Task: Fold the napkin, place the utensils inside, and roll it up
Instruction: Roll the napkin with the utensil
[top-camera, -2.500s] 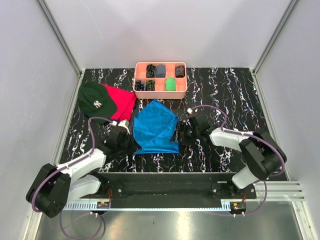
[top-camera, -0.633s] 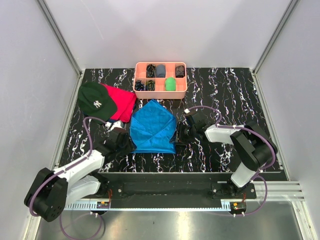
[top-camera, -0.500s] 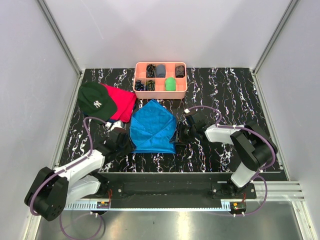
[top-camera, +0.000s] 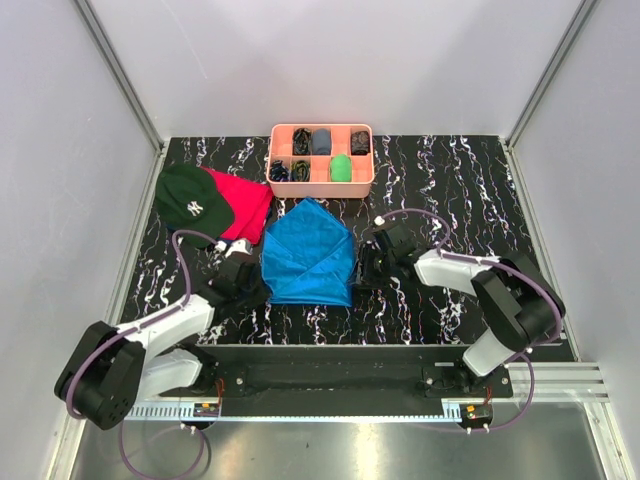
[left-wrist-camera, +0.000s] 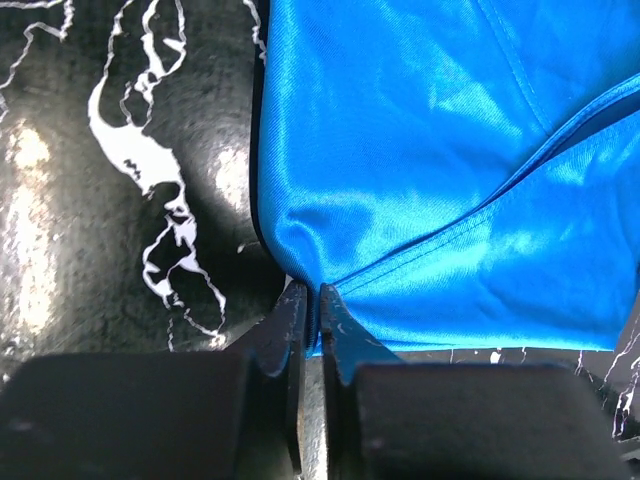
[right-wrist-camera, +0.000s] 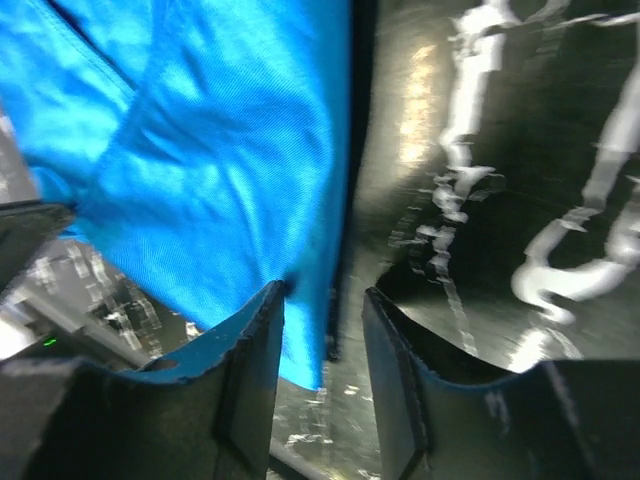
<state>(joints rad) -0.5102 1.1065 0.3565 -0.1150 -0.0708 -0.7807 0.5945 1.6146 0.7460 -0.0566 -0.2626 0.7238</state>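
Two arms extend from the near edge of the table (top-camera: 450, 180) and meet the napkin (top-camera: 308, 255) from opposite sides. The napkin lies on the black, white-veined tabletop at the centre, between the two grippers and just in front of the pink tray (top-camera: 322, 128). It is folded into a roughly five-sided shape, with a point toward the tray and a straight edge toward the arm bases. Overlapping flaps show as diagonal creases across its face. The left gripper (top-camera: 255, 285) sits low at the near left corner of the napkin. In the left wrist view, the left gripper (left-wrist-camera: 312, 300) has its jaws closed together, with the tip of the cloth corner pinched in the narrow slit between them. The napkin (left-wrist-camera: 430, 170) spreads away from the pinch in smooth folds. The right gripper (top-camera: 362, 272) sits at the right edge of the napkin. In the right wrist view, the right gripper (right-wrist-camera: 320, 345) has its jaws apart. The edge of the napkin (right-wrist-camera: 220, 180) hangs into the gap beside one finger (right-wrist-camera: 250, 370), and the other finger is over bare tabletop. The tray is divided into compartments holding dark items and one green item, too small to identify. Left of the tray, a dark green cap (top-camera: 190, 200) with a white logo rests partly on a red cloth (top-camera: 250, 205). The red cloth is near the far left side of the napkin; contact between them cannot be determined.
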